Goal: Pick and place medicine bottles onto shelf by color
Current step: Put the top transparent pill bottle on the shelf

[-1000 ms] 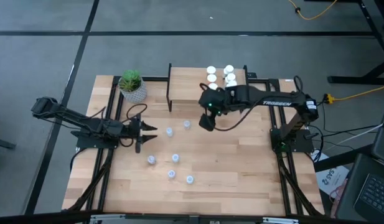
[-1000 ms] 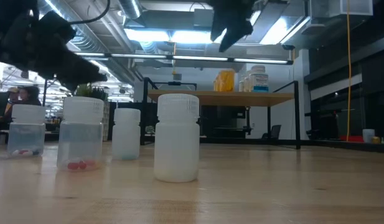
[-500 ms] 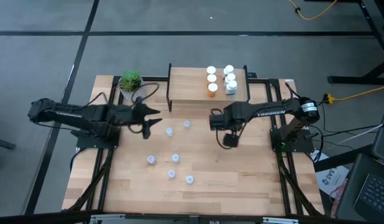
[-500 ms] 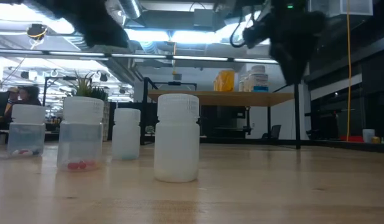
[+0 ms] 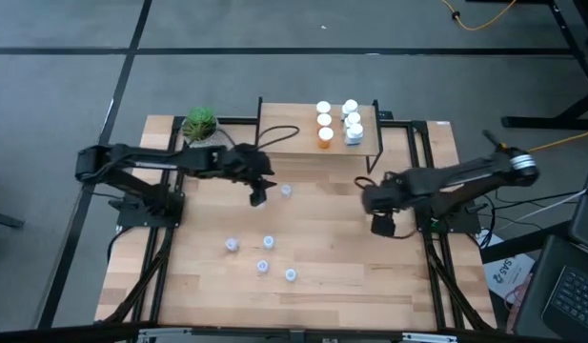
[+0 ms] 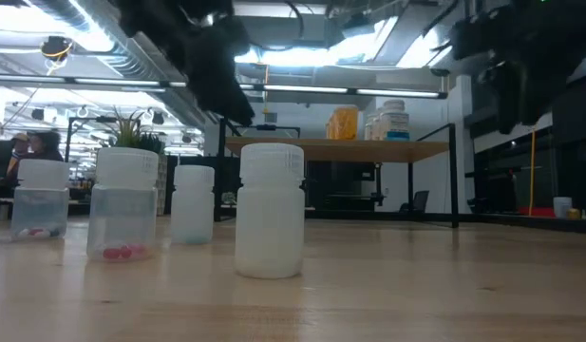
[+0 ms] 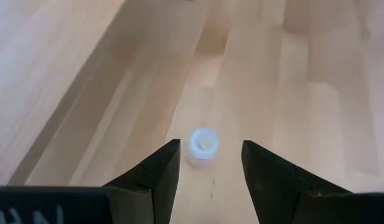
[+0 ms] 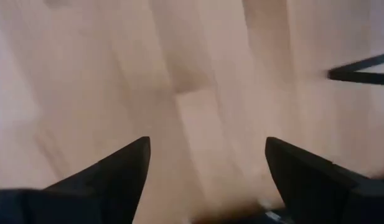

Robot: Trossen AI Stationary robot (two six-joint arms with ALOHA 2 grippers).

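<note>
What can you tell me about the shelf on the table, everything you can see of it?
The shelf is a low, light-wood board on thin black legs, standing at the table's far edge beside a potted plant. Its right half carries three white bottles and three orange bottles; its left half is bare. Neither tool touches it.

Left gripper [image 5: 259, 199] swung from the table's left side toward centre, now above a small pale clear bottle [image 7: 203, 144]. Right gripper [image 5: 383, 225] withdrawn from the low light-wood shelf [image 5: 284, 143], apparently empty, fingers spread.
</note>
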